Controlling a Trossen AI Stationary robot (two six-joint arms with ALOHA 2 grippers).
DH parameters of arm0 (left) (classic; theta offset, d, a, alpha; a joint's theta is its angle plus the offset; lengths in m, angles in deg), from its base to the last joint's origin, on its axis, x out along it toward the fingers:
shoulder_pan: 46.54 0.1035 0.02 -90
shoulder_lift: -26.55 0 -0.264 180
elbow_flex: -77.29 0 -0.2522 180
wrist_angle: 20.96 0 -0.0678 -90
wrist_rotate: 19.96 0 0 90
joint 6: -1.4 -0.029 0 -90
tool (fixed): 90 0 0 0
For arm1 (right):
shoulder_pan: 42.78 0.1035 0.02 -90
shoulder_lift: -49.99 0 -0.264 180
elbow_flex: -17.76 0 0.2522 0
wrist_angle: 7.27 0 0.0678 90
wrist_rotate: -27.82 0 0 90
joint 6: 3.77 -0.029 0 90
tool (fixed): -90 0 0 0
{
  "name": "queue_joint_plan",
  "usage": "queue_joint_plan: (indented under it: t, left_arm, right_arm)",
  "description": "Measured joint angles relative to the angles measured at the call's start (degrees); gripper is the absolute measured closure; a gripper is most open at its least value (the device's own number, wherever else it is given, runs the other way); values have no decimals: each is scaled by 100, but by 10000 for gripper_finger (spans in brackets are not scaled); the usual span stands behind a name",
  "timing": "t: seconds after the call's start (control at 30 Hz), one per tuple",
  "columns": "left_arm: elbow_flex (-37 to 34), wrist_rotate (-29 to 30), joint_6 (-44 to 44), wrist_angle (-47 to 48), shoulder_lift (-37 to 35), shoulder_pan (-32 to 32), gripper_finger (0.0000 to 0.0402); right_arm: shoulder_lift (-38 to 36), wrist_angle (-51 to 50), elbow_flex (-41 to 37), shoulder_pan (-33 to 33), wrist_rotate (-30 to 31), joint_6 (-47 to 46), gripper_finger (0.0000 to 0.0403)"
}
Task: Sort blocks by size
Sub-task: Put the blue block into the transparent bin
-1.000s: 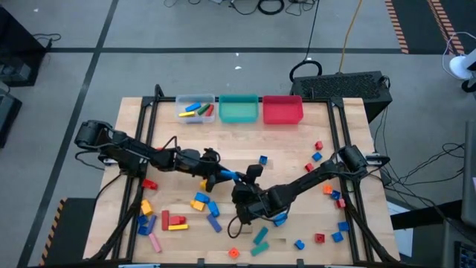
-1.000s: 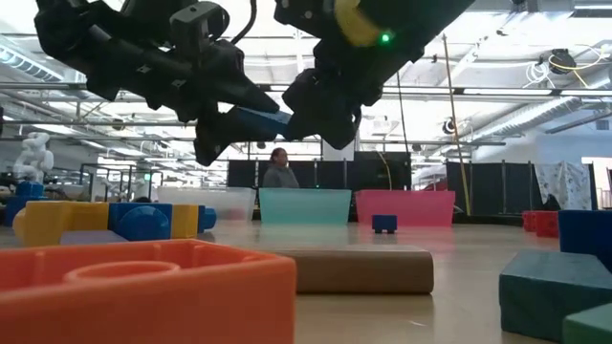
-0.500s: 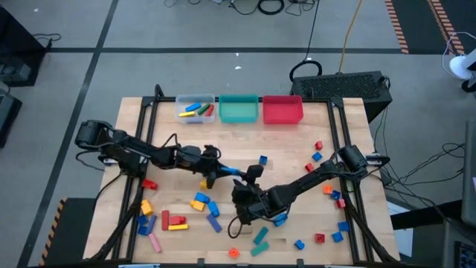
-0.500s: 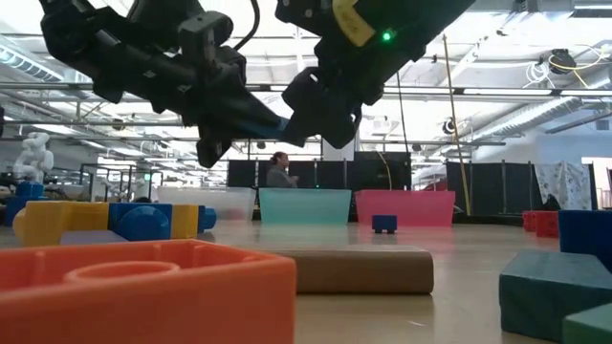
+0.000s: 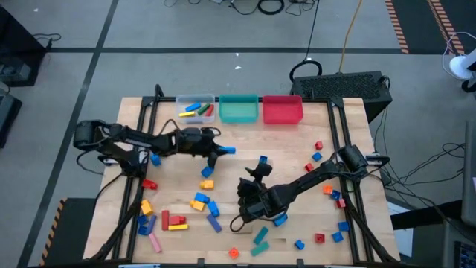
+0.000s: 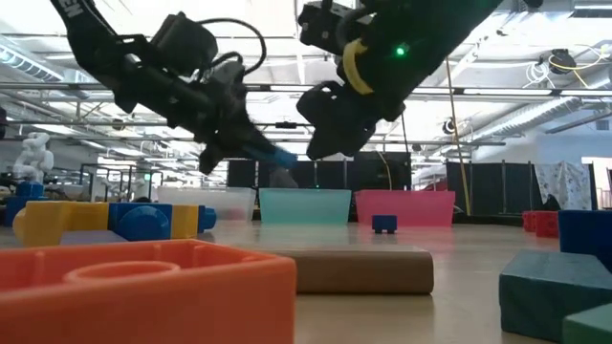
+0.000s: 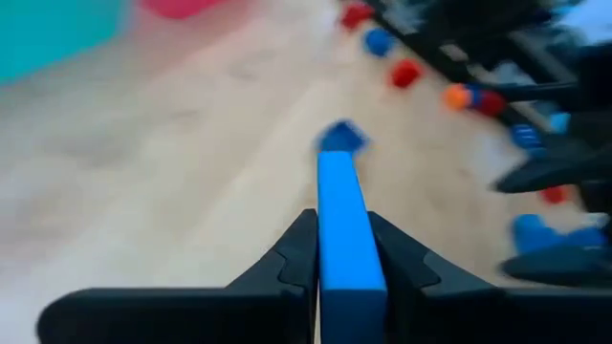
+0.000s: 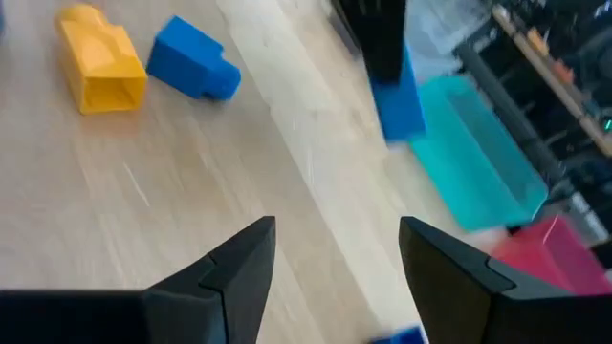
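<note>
We see the left gripper raised above the desk, in front of the three bins, its fingers clamped narrowly on a long blue bar. The bar sticks out past the fingertips toward the desk's middle, and in the low view it hangs in the air with nothing under it.

The right gripper sits near the desk's centre, pointing toward the left side, its fingers spread wide and holding nothing. From its wrist camera we see bare wood between the two fingers, with a yellow brick and a blue brick lying side by side on the desk farther off.

At the back edge stand the clear bin, which already holds a few coloured long pieces, then the teal bin and the red bin.

The other blocks lie scattered: a cluster of blue, yellow, red and pink ones on the left front part of the desk, small red, blue and orange pieces along the right side, and teal pieces near the front edge.
</note>
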Motion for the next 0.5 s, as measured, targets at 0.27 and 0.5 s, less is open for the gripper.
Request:
queue_joint_plan:
  t: [0.27,0.5]
  left_arm:
    - [2,468,-640,1064,-1044,1092,340]
    - [2,685,-1041,1535,-1255,2183,340]
  right_arm:
    - [-2,60,-276,-4,-150,-494,193]
    - [-2,387,-386,-50,-305,-447,193]
